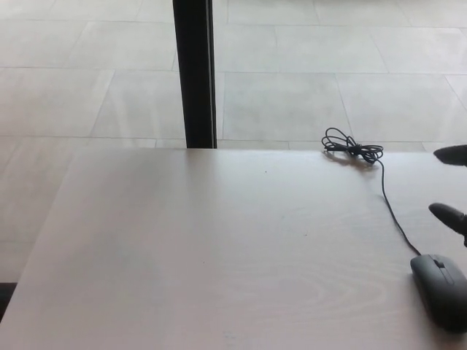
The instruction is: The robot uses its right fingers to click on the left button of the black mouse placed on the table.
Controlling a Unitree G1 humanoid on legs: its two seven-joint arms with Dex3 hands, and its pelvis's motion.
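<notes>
The left half of the pale wooden tabletop carries nothing, and no left hand shows there; a black post rises behind the far edge, over a tiled floor; further right, near the far edge, the mouse's cable lies in a small tied bundle, and the loose cable runs from it toward the near right corner; the black mouse sits in that corner, close to the right edge, nose pointing away from the robot, scroll wheel visible on its centre line. Just beyond it, at the right edge, two dark fingertips of the right hand enter, spread apart and gripping nothing, one above the tabletop well behind the mouse, the other nearer its nose, neither touching it.

The step in hand seems to be the approach; to do it well, bring one fingertip over the front panel left of the wheel, keep the other finger and the thumb clear of the right button and cable, then press straight down, lightly, so the mouse does not slide or tip toward the edge.
</notes>
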